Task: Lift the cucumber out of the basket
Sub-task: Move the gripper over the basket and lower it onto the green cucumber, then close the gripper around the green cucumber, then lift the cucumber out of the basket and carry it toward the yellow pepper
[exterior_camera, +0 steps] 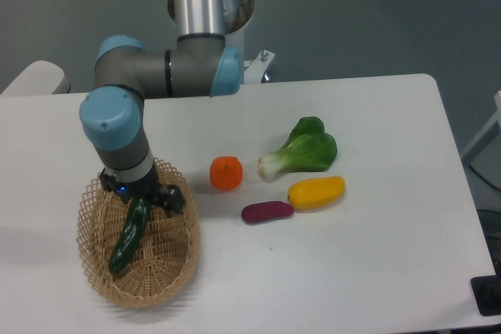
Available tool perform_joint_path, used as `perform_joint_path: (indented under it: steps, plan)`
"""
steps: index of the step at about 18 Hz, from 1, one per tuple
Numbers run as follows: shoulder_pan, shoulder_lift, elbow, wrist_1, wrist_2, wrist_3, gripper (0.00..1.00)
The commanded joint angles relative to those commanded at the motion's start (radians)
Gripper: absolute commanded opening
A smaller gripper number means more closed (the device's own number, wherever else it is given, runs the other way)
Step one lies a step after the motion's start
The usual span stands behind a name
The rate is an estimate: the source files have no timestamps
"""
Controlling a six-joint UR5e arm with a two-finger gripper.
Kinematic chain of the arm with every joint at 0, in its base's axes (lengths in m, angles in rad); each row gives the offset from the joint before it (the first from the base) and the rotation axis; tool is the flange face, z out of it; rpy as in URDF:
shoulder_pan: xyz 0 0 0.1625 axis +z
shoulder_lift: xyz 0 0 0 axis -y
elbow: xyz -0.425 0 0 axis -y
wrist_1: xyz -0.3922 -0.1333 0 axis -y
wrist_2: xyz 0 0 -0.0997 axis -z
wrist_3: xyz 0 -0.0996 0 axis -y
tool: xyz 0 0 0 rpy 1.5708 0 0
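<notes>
The cucumber (128, 238) is slim, dark green and glossy. It lies slanted in the oval tan wicker basket (174, 267) at the front left of the table. My gripper (142, 198) hangs straight down over the back part of the basket, at the cucumber's upper end. Its dark fingers (171, 199) stand apart on either side of that end, so it looks open. The wrist hides the very tip of the cucumber and the finger pads.
An orange (226, 173) sits just right of the basket. Further right are a bok choy (304, 151), a yellow vegetable (316, 192) and a short purple one (267, 212). The arm's base stands at the table's back edge.
</notes>
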Motion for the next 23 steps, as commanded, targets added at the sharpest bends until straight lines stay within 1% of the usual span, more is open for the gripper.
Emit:
perform_joint_path:
  steps: [2, 4, 7, 13, 14, 15, 16, 18, 19, 23]
  plan:
    - [-0.014, -0.018, 0.001, 0.000, 0.002, -0.003, 1.00]
    - [-0.015, -0.023, 0.002, 0.006, 0.002, -0.003, 1.00]
    - [-0.015, -0.044, 0.011, 0.026, 0.002, 0.001, 1.00]
    - [-0.015, -0.058, 0.023, 0.029, 0.005, 0.009, 1.00]
    - [-0.014, -0.060, 0.023, 0.029, 0.009, 0.011, 0.93]
    - [-0.015, -0.060, 0.023, 0.029, 0.014, 0.012, 0.79]
    - [-0.015, -0.060, 0.024, 0.029, 0.015, 0.014, 0.63]
    - [-0.015, -0.060, 0.026, 0.029, 0.015, 0.028, 0.47]
    - [-0.014, -0.058, 0.026, 0.029, 0.015, 0.032, 0.41]
    - [-0.012, -0.057, 0.035, 0.028, 0.015, 0.046, 0.30]
